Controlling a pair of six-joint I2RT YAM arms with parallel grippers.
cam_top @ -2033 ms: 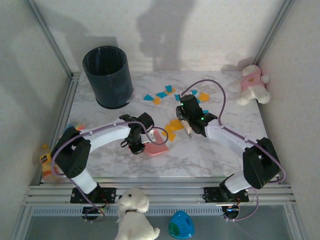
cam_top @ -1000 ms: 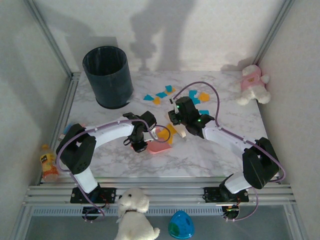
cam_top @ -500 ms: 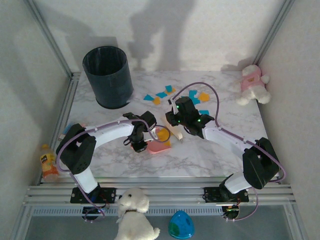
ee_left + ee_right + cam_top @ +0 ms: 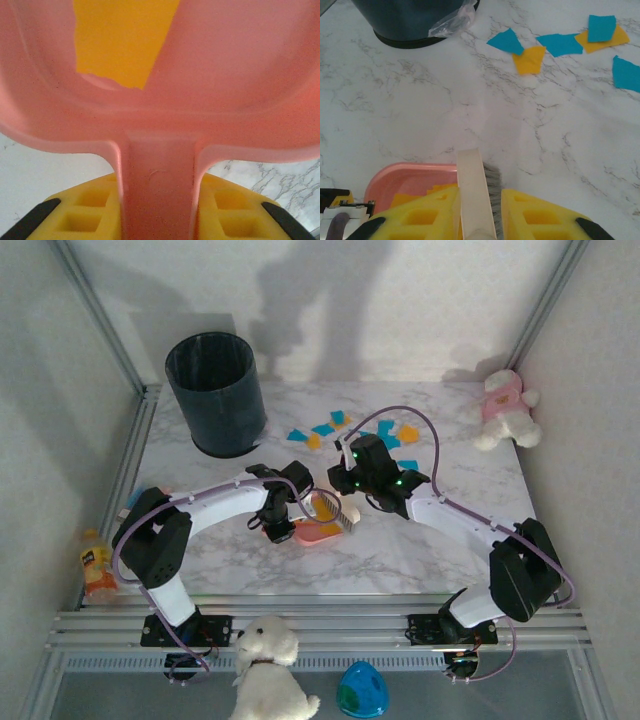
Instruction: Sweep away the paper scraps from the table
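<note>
1. 1 pink dustpan [image 4: 225, 75] sits on the white marble table [image 4: 420, 110]. Orange scraps [image 4: 125, 35] lie inside it, but how many is unclear.
2. The left gripper [image 4: 157, 210] is clamped on the dustpan's handle.
3. The right gripper [image 4: 477, 215] is clamped on 1 cream brush [image 4: 472, 185], with the bristles just beside the dustpan's rim.
4. 1 dark bin [image 4: 216, 390] stands at the table's far left. Its inside is too dark to read.
5. Loose paper scraps [image 4: 560, 44] lie on the table beyond the dustpan. The right wrist view shows 4 blue and 2 orange.
</note>
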